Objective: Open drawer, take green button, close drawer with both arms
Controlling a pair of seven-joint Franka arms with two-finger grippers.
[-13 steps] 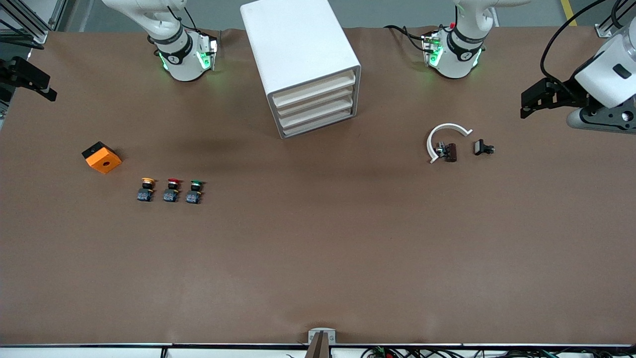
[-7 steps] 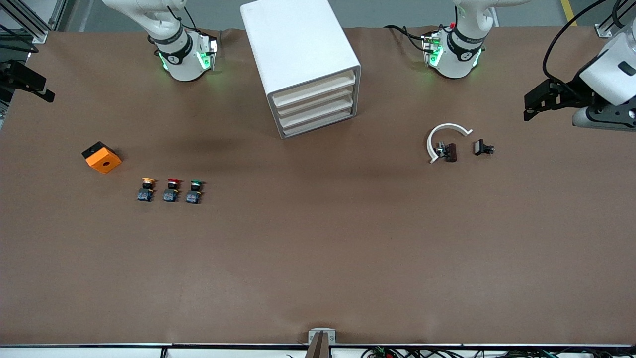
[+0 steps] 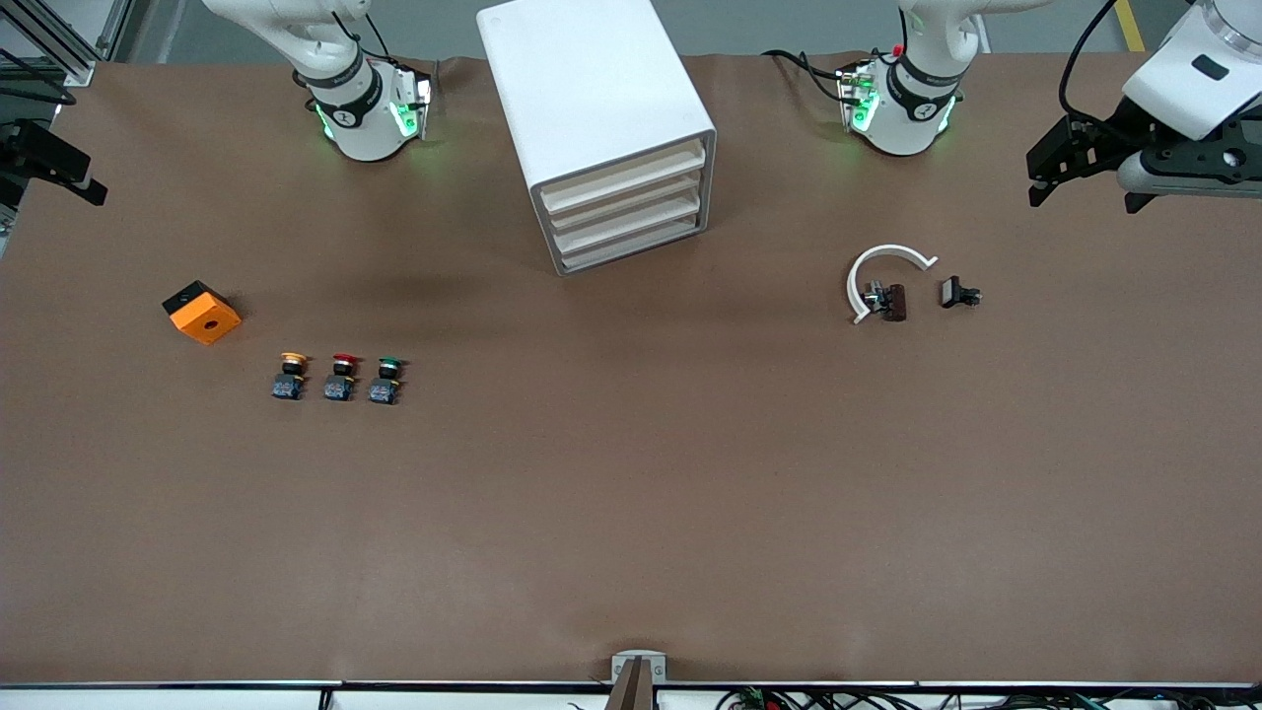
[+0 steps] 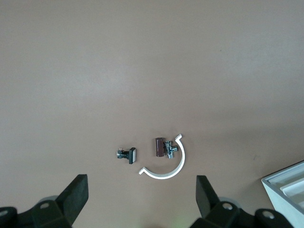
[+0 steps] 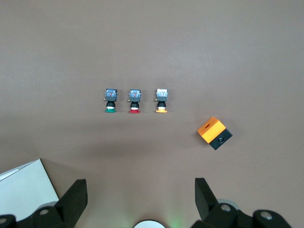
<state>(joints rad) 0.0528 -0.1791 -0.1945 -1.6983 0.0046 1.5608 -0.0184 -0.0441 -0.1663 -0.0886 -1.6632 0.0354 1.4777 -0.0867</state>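
The white cabinet stands between the two arm bases. All its stacked drawers are pushed in, the lower drawer among them. The green-capped button stands on the table toward the right arm's end, last in a row with a red-capped one and a yellow-capped one. My left gripper hangs open and empty over the left arm's end of the table. Over the table's edge at the right arm's end, my right gripper is also open and empty.
An orange and black block lies near the buttons, toward the right arm's end. Toward the left arm's end lie a white C-shaped piece, a small brown part and a small black part.
The left gripper has shifted slightly toward the arm bases' side of the table. The right gripper has barely shifted. Nothing on the table has moved.
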